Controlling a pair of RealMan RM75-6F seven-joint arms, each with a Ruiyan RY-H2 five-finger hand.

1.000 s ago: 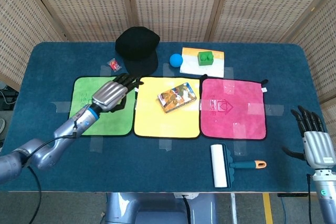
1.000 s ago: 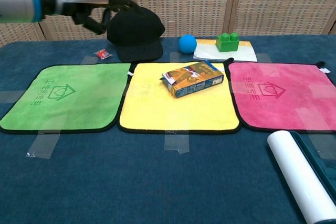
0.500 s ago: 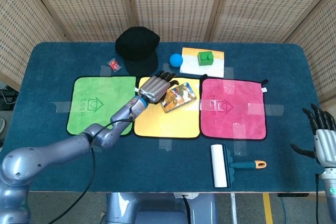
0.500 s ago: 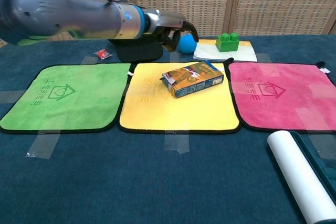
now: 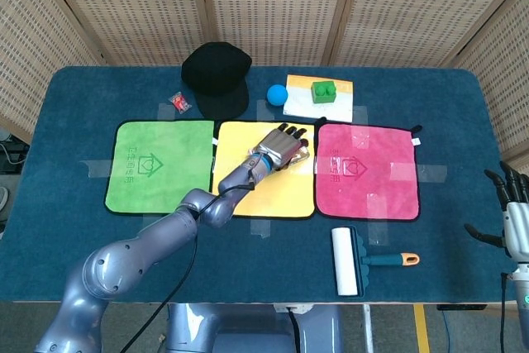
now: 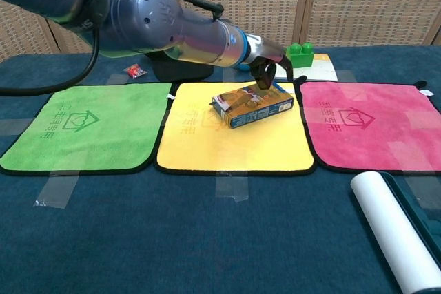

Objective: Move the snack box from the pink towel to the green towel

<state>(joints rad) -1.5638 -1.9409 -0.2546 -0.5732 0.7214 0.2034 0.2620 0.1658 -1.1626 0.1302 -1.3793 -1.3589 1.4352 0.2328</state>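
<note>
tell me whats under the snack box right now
The snack box lies on the yellow towel, not the pink one. The left hand is over its top, hiding most of it in the head view.

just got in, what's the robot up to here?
The left robot hand is over the snack box, fingers curled down at its top; a firm grip isn't clear yet. The box lies on the yellow towel, between the green towel and pink towel. The right robot hand hangs idle at the table's edge.
</note>
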